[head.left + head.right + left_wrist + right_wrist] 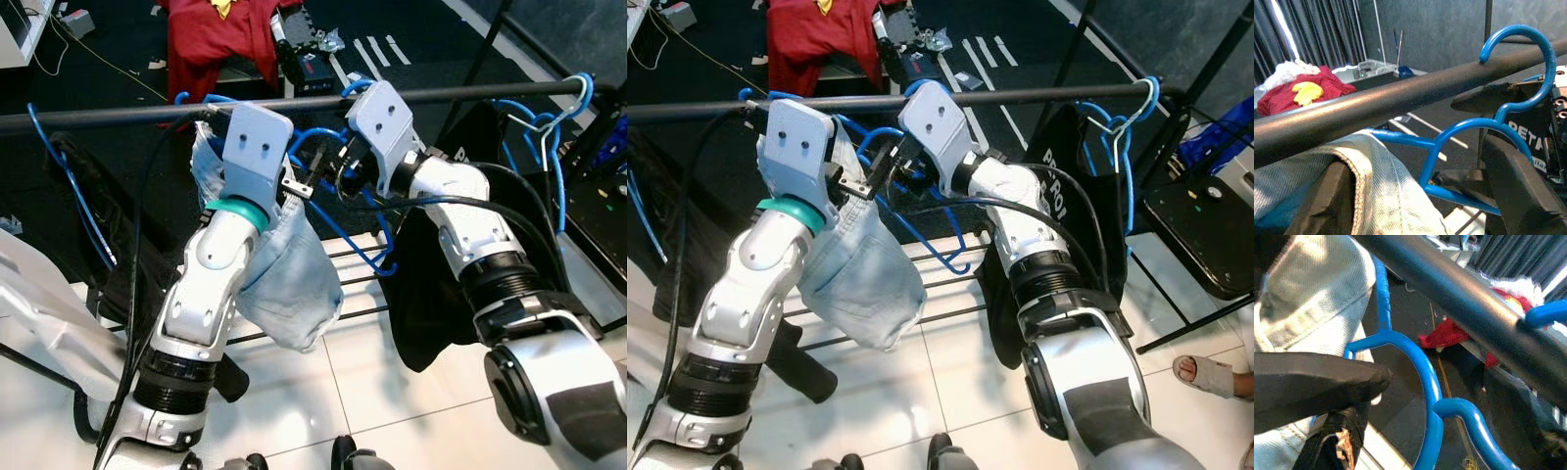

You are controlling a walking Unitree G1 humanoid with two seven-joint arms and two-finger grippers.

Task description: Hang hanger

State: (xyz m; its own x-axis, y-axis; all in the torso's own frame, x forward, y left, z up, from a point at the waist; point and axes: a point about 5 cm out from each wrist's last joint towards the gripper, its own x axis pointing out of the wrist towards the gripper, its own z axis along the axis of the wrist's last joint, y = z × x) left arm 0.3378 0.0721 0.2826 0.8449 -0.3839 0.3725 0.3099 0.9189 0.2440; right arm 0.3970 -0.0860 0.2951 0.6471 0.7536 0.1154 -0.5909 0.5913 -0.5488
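Note:
A blue hanger (1469, 129) carrying a light denim garment (289, 279) hangs below the black rail (118, 115); its hook (1528, 44) sits over the rail. My left gripper (299, 186) is just under the rail, open, its fingers (1518, 191) on either side of the hanger's neck, with the denim lying against one of them. My right gripper (328, 162) faces it from the other side, also open, with the hanger's blue loop (1425, 377) between its fingers (1317, 387) and not pinched.
A second blue hanger (563, 127) with a black garment (431, 294) hangs further right on the rail. Lower rack bars (362, 250) cross above the white tiles. A red garment (211, 34) lies beyond. A person's sandalled foot (1210, 377) stands at right.

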